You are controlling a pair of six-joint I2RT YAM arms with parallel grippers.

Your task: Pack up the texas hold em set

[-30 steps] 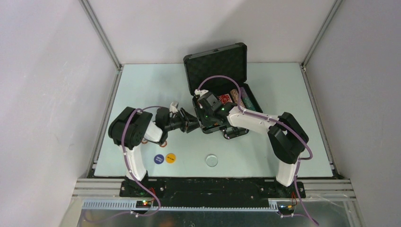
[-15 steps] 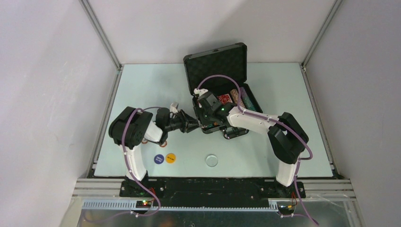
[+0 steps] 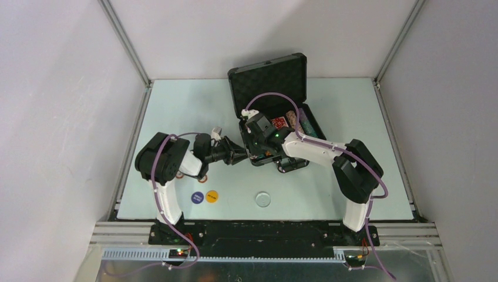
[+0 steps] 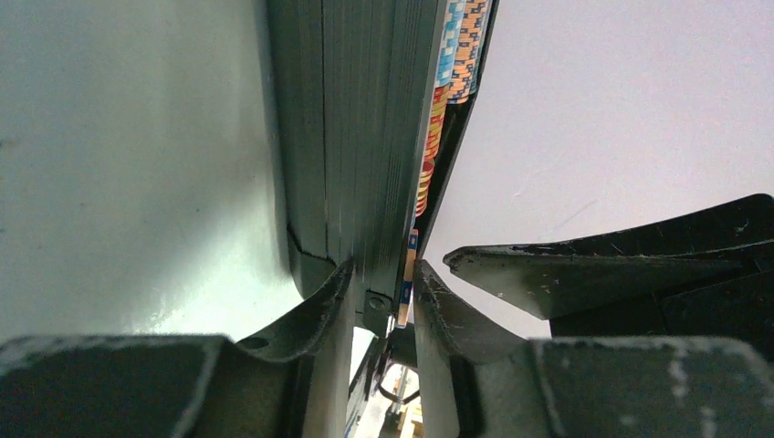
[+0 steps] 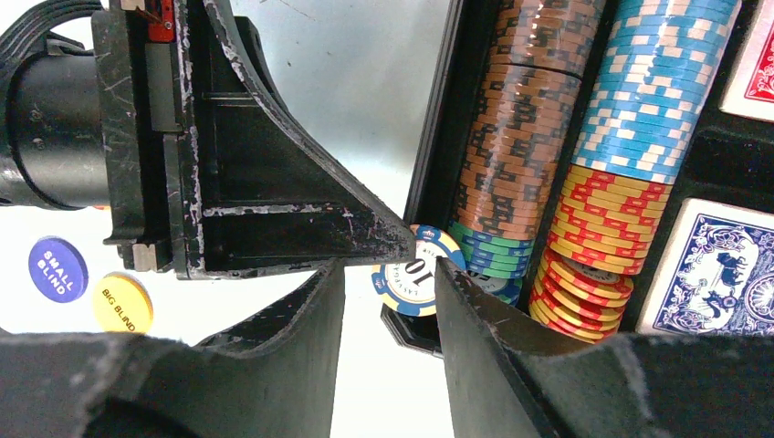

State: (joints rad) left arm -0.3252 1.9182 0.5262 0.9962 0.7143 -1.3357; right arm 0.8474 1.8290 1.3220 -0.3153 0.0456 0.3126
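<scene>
Pale tabletop (image 3: pixel 176 106); my left gripper (image 4: pixel 383 278) is closing on the 10 chip (image 5: pixel 406 278) (by the case (image 3: pixel 267 61) rim) for stowing; right gripper (image 5: pixel 391 266) unclear.

"SMALL BLIND" on blue button (image 5: pixel 57 268), "BIG BLIND" on yellow button (image 5: pixel 122 302), "10" on chip (image 5: pixel 415 274) (rest illegible)

Plain white walls (image 3: pixel 235 29), pale green tabletop (image 3: pixel 176 106), aluminium frame rails (image 3: pixel 126 44), soft even light
</scene>
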